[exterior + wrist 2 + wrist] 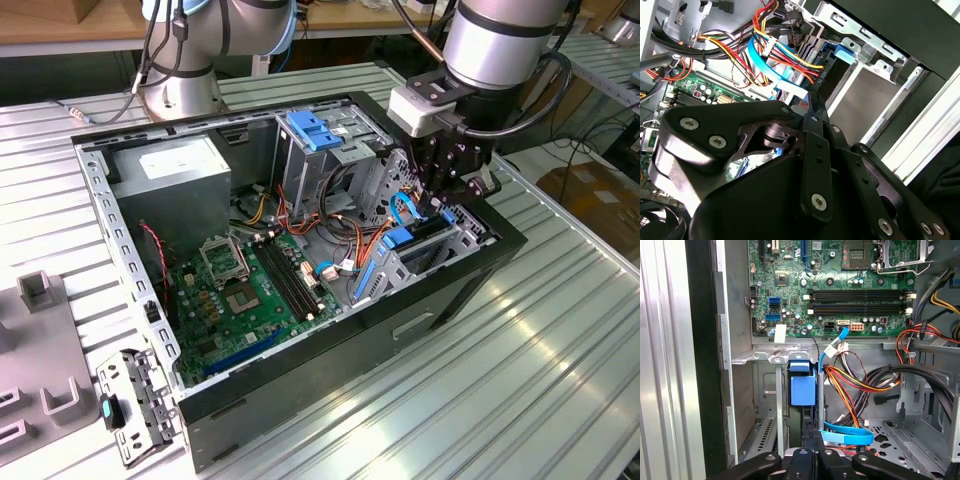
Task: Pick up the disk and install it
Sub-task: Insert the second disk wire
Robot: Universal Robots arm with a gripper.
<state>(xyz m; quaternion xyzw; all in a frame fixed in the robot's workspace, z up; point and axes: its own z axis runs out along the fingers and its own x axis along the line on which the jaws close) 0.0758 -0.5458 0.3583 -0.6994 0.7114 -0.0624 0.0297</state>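
Ribbed metal desk [560, 330] carries an open computer case [440, 300], with its motherboard [240, 290] exposed and a grey power-supply box [180, 175] at the far corner. At the case's front end, on the exterior view's right, the hand [447, 185] hangs low over the drive cage [440, 240]. Its fingers are together.

In the first wrist view the disk [802, 390] appears to sit edge-on inside a cage slot, its blue rail end showing between the metal walls, so it seems mostly seated already. How far in it is I cannot judge.

Risks from here, as I read them: the flat blue data cable [847, 432] and the bundle of coloured power wires [860, 385] lie just beside the slot and close under the hand, so any sideways or downward drift could snag or pinch them. A slightly tilted push could also jam the blue rails against the cage walls and leave the disk half seated.
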